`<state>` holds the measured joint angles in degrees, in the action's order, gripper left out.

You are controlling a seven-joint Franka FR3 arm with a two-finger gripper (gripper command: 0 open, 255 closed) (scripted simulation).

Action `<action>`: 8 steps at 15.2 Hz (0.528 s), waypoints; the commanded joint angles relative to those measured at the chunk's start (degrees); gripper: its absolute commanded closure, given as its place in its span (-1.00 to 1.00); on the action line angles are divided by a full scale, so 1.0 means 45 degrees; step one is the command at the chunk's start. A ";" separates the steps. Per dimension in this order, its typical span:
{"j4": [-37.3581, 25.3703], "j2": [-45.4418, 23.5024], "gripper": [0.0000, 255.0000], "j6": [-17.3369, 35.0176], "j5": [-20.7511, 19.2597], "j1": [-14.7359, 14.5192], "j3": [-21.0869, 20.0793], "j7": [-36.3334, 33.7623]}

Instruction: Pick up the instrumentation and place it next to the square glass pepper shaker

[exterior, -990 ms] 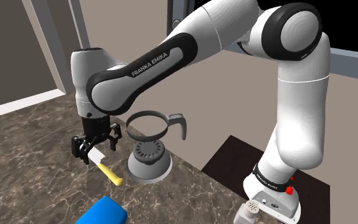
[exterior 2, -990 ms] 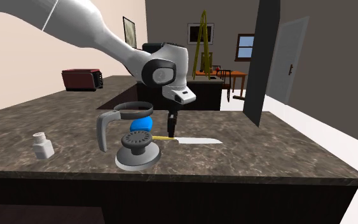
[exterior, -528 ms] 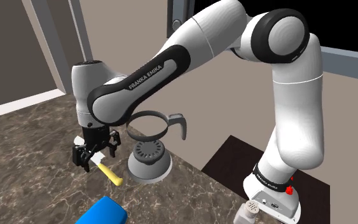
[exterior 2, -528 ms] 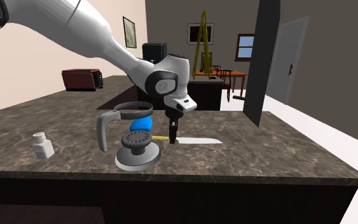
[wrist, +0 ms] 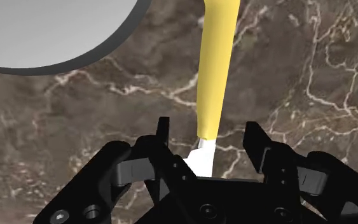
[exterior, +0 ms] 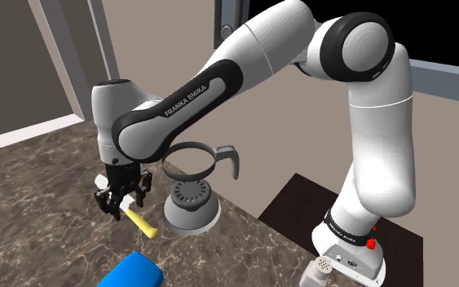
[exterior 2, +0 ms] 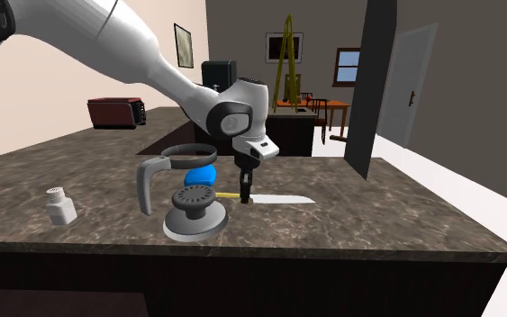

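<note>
A knife with a yellow handle [exterior: 143, 222] and a pale blade [exterior 2: 284, 198] lies flat on the dark marble counter [exterior: 24, 220]. My gripper [exterior: 121, 204] is down at the counter, straddling the knife where handle and blade meet. In the wrist view the yellow handle [wrist: 215, 76] runs away from the gripper [wrist: 209, 132]. The two fingers stand apart on either side of the knife with a gap to each, so the gripper is open. The small white pepper shaker [exterior 2: 59, 205] stands near the second exterior view's left, well apart from the knife and gripper [exterior 2: 246, 196].
A carafe with a dark rim, a handle and a round grey base [exterior: 191, 202] stands close beside the knife, between it and the shaker [exterior 2: 188, 203]; its base [wrist: 50, 32] is near the fingers. A blue object [exterior: 134, 271] lies behind it. A red toaster [exterior 2: 114, 112] sits far back.
Over the last second the gripper came down over the knife until its fingers straddled it. In the last half second it stayed put and the fingers drew slightly closer.
</note>
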<state>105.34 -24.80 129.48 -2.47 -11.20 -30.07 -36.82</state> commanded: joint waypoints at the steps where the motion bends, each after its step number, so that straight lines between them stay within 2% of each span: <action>1: 0.0004 -0.0010 1.00 0.0006 0.0003 -0.0003 -0.0002 0.0001; 8: -0.0085 -0.0070 1.00 -0.0026 -0.0025 -0.0032 0.0011 -0.0017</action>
<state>104.96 -24.85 129.35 -2.62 -11.16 -29.89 -36.89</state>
